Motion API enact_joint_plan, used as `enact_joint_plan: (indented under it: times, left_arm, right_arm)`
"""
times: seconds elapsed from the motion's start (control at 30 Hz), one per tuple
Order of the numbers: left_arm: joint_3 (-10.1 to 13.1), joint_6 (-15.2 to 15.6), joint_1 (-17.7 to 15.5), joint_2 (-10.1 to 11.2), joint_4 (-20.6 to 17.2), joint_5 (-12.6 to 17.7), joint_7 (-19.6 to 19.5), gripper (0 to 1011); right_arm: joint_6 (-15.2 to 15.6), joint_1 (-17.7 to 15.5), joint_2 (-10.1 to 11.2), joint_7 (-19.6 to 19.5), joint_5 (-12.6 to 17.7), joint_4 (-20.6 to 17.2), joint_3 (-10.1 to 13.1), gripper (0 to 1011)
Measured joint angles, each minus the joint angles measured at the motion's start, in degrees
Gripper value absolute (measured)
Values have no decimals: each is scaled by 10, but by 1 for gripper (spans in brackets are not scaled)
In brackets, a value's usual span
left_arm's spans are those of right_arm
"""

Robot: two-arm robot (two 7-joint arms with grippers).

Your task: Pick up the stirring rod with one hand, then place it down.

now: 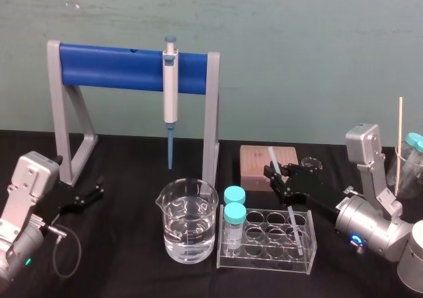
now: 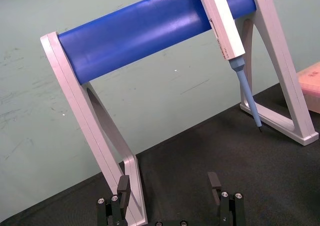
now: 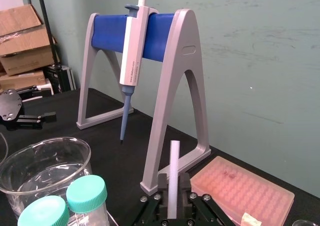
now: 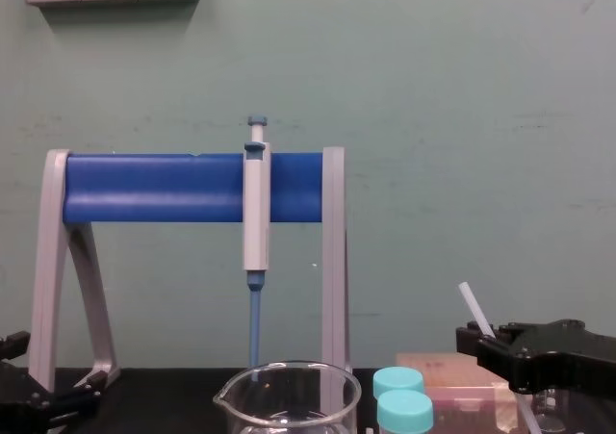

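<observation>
**Rod pinched, lift not yet clear of the rack**

Head view: the right hand [image 1: 283, 181] was closed on the stirring rod [image 1: 291, 220], pinching it near its upper end. The rod slanted down and toward the robot, with its lower end inside the clear tube rack [image 1: 264, 261], at the other end from the two teal-capped vials. I judged the step to be the pick-up, with the grasp made but the rod not yet free. The next move called for a lift along the rod's own slant, so the tip would clear the rack's wall without dragging it. The left hand [image 1: 91, 195] sat idle on the table [image 1: 132, 278] near the left foot of the pipette stand [image 1: 125, 67].

Left wrist view: the left hand's fingers [image 2: 214, 182] were spread wide with nothing between them, facing the stand's leg. The head view confirmed that.

Right wrist view: this view settled the grip. The rod [image 3: 174, 171] stood squarely between the two black pads, pressed on both sides, with a good length above them. The part below the pads was hidden (so it said nothing about the tip).

Chest view: from the side, the rod's top [image 4: 473, 307] leaned up and away from the right hand [image 4: 486, 343], which gave the tilt plainly. The rack itself was cut off at the lower edge.
</observation>
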Motion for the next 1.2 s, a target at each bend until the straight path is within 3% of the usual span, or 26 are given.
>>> enact_joint_plan:
  times: [0.13,0.63,1.2]
  left_arm:
    - [0,0,0,0,0,0,0,1000]
    - [0,0,0,0,0,0,0,1000]
    - [0,0,0,0,0,0,0,1000]
  right_arm:
    - [0,0,0,0,0,0,0,74]
    - [0,0,0,0,0,0,0,66]
    - [-71,-23,-15,12,31,-32,41,66]
